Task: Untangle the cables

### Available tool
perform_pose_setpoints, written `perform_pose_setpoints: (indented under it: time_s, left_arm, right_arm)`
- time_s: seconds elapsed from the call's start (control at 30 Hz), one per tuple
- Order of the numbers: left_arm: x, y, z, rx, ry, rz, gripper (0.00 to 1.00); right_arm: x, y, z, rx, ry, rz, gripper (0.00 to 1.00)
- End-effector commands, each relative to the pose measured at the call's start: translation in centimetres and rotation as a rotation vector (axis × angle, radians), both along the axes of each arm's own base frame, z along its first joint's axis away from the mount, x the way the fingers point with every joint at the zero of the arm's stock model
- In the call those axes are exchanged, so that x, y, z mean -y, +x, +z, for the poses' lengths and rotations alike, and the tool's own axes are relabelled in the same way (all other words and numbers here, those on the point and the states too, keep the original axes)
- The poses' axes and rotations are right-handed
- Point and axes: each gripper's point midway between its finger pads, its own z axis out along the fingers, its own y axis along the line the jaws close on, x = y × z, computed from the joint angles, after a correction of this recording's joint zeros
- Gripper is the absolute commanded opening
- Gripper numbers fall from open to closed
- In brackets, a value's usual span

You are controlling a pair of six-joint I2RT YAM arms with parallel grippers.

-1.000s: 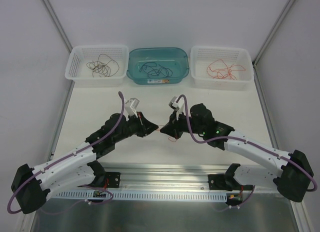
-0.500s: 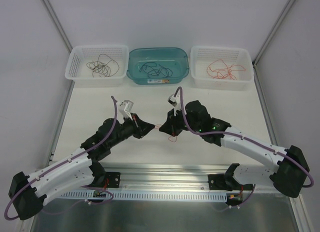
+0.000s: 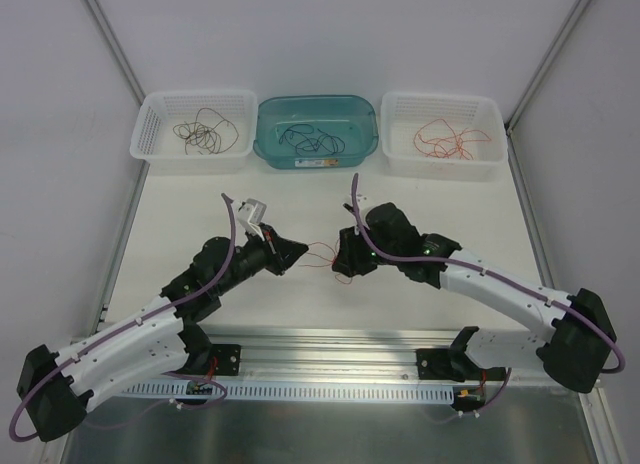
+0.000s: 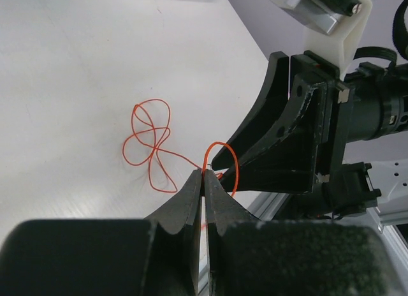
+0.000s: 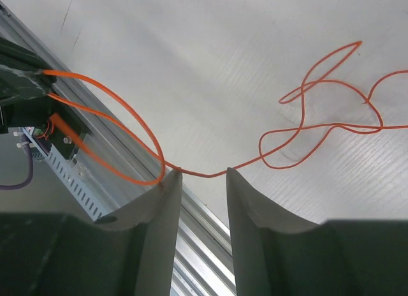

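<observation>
White, faintly ribbed board covers the table [image 3: 200, 199], which stands in a booth of pale grey walls [image 3: 320, 34] with slanting aluminium posts [image 3: 115, 44] at the back corners. A metal rail [image 3: 330, 344] runs along the near edge, where the arm bases are bolted. Three bins line the back edge: a white basket [image 3: 148, 144] on the left with dark wires [image 3: 205, 134], a teal tub [image 3: 268, 149] in the middle with a dark tangle [image 3: 310, 139], and a second basket [image 3: 497, 159] on the right with red strands [image 3: 452, 139]. Near the middle of the table a single red wire [image 5: 121, 102] runs between the two arms. The left gripper [image 4: 204, 179] is pinched tight on it; a small loop stands up just past its tips, and curly loops lie on the board beyond. The right gripper [image 5: 199, 181] faces it almost tip to tip, fingers apart, with the wire crossing the gap at their ends and not squeezed. More of the wire curls loosely on the board past those fingers.
</observation>
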Motion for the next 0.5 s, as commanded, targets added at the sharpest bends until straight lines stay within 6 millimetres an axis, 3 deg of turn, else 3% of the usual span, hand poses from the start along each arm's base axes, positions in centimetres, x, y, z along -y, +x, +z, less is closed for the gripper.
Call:
perform_pose_setpoints:
  time_s: [0.0, 0.17, 0.27, 0.4, 0.47]
  left_arm:
    - [0.5, 0.4, 2.5, 0.08, -0.033, -0.018, 0.0]
    - [-0.2, 0.9, 2.6, 0.073, -0.013, 0.029, 0.0]
    - [-0.1, 0.9, 2.4, 0.044, -0.019, 0.031, 0.0]
    - [-0.7, 1.6, 1.2, -0.004, -0.001, 0.094, 0.0]
    - [-0.7, 1.9, -0.4, -0.044, 0.023, 0.108, 0.0]
  right_arm:
    - [-0.1, 0.7, 2.4, 0.059, 0.047, -0.025, 0.38]
    - [1.5, 0.9, 2.6, 0.148, 0.038, -0.038, 0.39]
    - [2.0, 1.1, 1.3, 0.178, 0.003, -0.024, 0.47]
    - [3.5, 2.5, -1.2, 0.177, -0.093, -0.116, 0.75]
    - [4.8, 3.0, -3.2, 0.116, -0.173, -0.208, 0.84]
